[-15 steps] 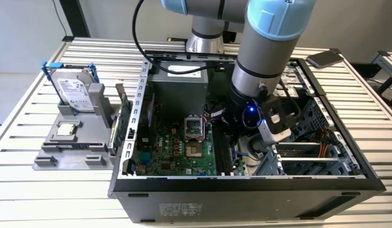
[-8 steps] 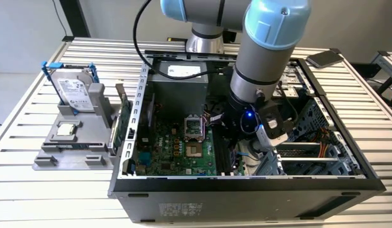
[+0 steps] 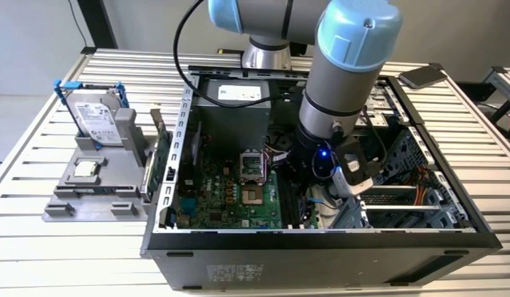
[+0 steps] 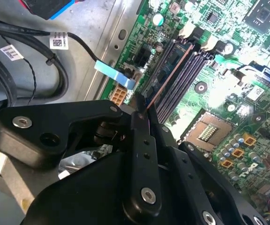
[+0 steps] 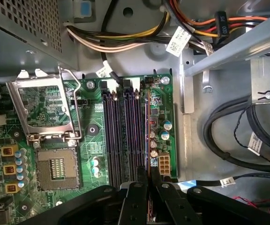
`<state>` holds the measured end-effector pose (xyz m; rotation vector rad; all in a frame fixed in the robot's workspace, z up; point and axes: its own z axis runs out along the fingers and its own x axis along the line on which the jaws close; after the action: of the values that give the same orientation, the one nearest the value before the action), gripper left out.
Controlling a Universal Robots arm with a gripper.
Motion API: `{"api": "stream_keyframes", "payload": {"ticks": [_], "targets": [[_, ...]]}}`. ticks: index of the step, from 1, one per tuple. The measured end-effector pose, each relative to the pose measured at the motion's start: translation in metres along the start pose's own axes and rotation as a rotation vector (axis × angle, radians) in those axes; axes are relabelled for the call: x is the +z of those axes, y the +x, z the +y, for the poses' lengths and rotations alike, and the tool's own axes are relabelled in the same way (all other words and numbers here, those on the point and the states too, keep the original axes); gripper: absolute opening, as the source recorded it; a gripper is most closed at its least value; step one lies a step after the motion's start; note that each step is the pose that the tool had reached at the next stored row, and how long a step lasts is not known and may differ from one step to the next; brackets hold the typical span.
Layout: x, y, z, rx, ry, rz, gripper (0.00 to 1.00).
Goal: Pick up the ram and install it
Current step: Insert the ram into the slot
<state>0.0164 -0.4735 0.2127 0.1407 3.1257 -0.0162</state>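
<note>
As the hand (image 4: 139,114) is clenching the ram (image 4: 169,71) edge-on, we are recording the stick hanging directly below it, over the memory slots (image 4: 184,77), its long axis running parallel to those slots; seating against them we cannot confirm.

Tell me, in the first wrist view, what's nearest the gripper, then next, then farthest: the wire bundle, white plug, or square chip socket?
1. white plug, right beside the gripper, next to the memory slots.
2. square chip socket, on the slots' other side.
3. wire bundle, past the slots' far end.
</note>
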Motion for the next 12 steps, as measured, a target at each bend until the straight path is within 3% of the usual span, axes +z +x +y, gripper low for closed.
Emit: {"api": "stream_keyframes", "payload": {"ticks": [7,12], "targets": [[0.0001,0.0,-0.0001,-0.001,0.0004,0.0001,0.0],[0.0012,0.0,-0.0001,-0.027,-0.0002,-0.0002,0.0]]}}
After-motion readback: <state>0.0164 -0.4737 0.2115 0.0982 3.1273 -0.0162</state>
